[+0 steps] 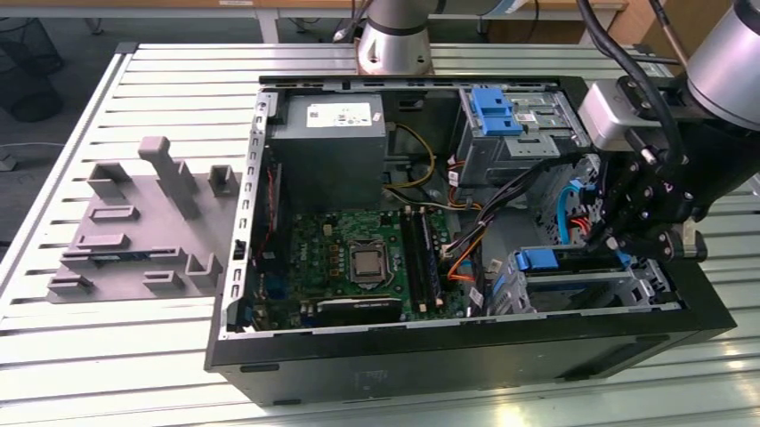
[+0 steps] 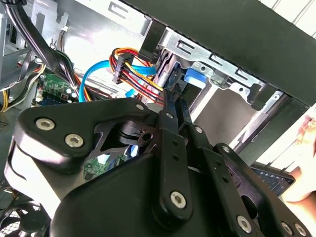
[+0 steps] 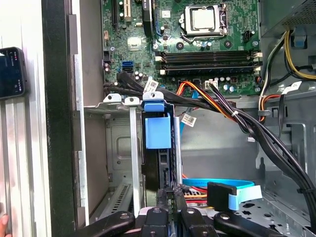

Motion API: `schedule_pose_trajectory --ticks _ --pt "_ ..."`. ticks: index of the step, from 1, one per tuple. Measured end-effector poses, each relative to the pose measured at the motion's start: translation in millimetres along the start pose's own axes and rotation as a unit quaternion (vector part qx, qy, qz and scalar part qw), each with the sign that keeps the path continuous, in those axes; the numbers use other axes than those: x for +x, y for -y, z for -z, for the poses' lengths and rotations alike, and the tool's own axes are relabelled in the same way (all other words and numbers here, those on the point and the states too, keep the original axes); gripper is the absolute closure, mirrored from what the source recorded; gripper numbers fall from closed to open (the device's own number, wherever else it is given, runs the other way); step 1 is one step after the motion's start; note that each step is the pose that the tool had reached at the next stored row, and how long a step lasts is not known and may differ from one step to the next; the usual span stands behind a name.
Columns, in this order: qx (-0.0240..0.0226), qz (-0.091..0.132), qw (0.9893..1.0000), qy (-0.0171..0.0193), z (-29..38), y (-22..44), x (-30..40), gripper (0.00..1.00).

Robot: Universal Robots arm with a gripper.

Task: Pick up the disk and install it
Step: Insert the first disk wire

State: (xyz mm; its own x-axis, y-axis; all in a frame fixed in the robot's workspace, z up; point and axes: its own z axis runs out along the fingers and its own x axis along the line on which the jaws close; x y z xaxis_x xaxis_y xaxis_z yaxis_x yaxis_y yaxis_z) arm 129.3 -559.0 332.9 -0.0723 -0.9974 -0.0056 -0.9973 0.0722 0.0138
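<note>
open computer case (image 1: 238, 347) with green motherboard (image 1: 356, 258), grey power supply (image 1: 329, 151), beside grey fixture block (image 1: 131, 231)

The gripper (image 2: 174, 96) was matt black metal with bright steel screws. The disk (image 3: 158, 129) wore a smooth blue plastic carrier. The drive cage (image 3: 118, 148) was bare, dull grey sheet metal; the computer case (image 1: 475, 356) had a black, slightly glossy shell; the table (image 1: 119, 356) was ribbed, shiny aluminium
</note>
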Motion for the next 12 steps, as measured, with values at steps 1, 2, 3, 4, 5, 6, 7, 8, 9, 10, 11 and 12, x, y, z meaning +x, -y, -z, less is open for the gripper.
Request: schedule_pose_trajectory --ticks 1,2,3,4,5,6,7,8,9,10,11,12 --pt "-0.0003 0.000 1.0000 -0.0001 -0.3 0.0 0.0 0.83" --pt "-0.0006 0.000 1.0000 -0.0001 -0.7 0.0 0.0 0.83" --pt "-0.0010 0.000 1.0000 0.0001 -1.4 0.1 0.0 0.83" --pt "-0.0015 0.000 1.0000 0.0000 -1.9 0.1 0.0 0.83" --pt "-0.0020 0.000 1.0000 0.0000 -2.6 0.2 0.0 0.83" --pt "-0.0024 0.000 1.0000 -0.0002 -3.0 0.3 0.0 0.83" --pt "-0.0026 0.000 1.0000 -0.0003 -3.2 0.3 0.0 0.83" --pt "-0.0027 0.000 1.0000 -0.0004 -3.3 0.3 0.0 0.83" --pt "-0.0027 0.000 1.0000 -0.0004 -3.4 0.3 0.0 0.83" --pt "-0.0028 0.000 1.0000 -0.0003 -3.5 0.3 0.0 0.83" --pt "-0.0028 0.000 1.0000 -0.0002 -3.6 0.3 0.0 0.83" --pt "-0.0028 0.000 1.0000 -0.0002 -3.6 0.3 0.0 0.83"
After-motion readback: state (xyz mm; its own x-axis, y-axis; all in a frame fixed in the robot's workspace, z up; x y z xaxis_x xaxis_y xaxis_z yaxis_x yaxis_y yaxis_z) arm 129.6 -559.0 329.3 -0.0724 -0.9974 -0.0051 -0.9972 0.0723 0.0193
